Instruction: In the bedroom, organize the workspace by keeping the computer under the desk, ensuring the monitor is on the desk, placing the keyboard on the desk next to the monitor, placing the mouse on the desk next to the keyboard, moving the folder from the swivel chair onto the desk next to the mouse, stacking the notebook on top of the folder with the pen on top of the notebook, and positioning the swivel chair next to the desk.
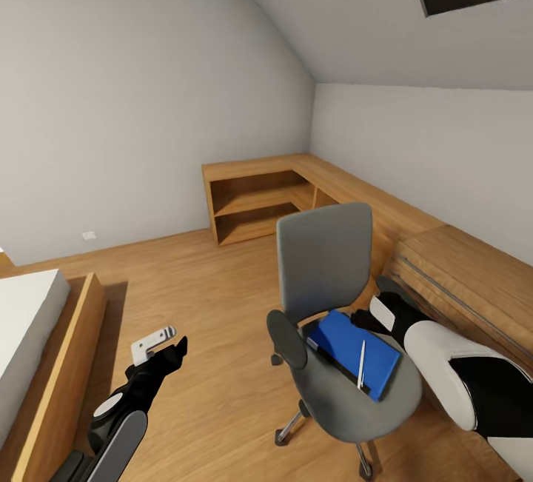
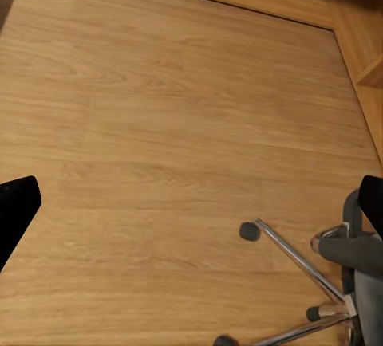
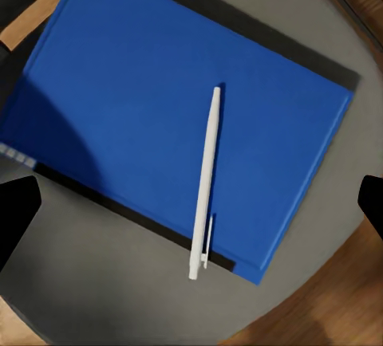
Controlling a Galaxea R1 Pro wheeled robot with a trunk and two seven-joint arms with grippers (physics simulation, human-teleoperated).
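The grey swivel chair (image 1: 326, 260) stands on the wood floor right of centre. On its seat lies a blue flat book (image 1: 354, 352) with a dark edge of another flat thing under it; I cannot tell which is the folder and which the notebook. The white pen (image 1: 362, 363) rests on the blue cover (image 3: 159, 115). My right gripper (image 1: 364, 318) hangs open just above the seat, its fingertips (image 3: 16, 210) spread either side of the pen (image 3: 206, 178). My left gripper (image 1: 164, 345) is open over bare floor left of the chair. The desk, computer, monitor, keyboard and mouse are out of view.
A low light-wood cabinet (image 1: 474, 275) with long handles runs along the right wall, close behind the chair. An open wood shelf unit (image 1: 255, 204) fills the far corner. A bed (image 1: 29, 319) in a wood frame sits at the left. The chair's chrome base (image 2: 307, 266) is on the floor, well below and to the right of my left gripper (image 2: 193, 206).
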